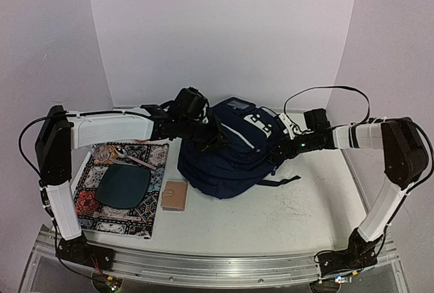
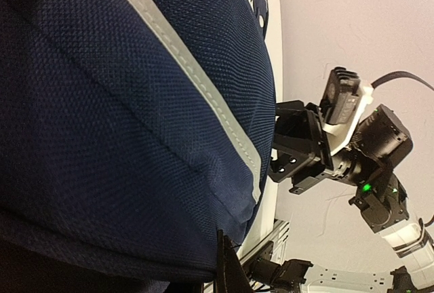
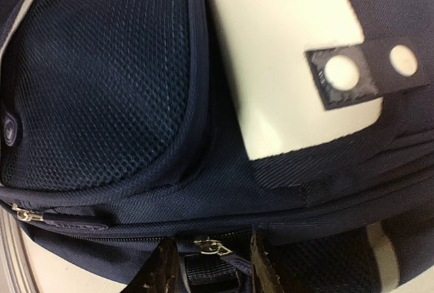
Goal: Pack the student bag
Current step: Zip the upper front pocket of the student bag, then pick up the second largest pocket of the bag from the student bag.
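Right now the backpack (image 1: pixel 230 154) lies mid-table (image 1: pixel 271 218), seemingly zipped, so the step in hand looks like opening it. The left claw (image 1: pixel 207 138) is clamped on a fold of its fabric, steadying it. The right claw (image 3: pixel 211 266) stands part open with the zipper pull (image 3: pixel 207 245) between its fingers. Next it needs to close squarely on the pull and draw it along the track.

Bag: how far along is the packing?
Done: nothing visible. The oval dish, spoon and brown wallet lie outside the bag, whose zip looks closed. In hand: the right gripper has jaws open around a zip pull; the left gripper is shut at the bag's fabric. Left: unzip, load those items, close.
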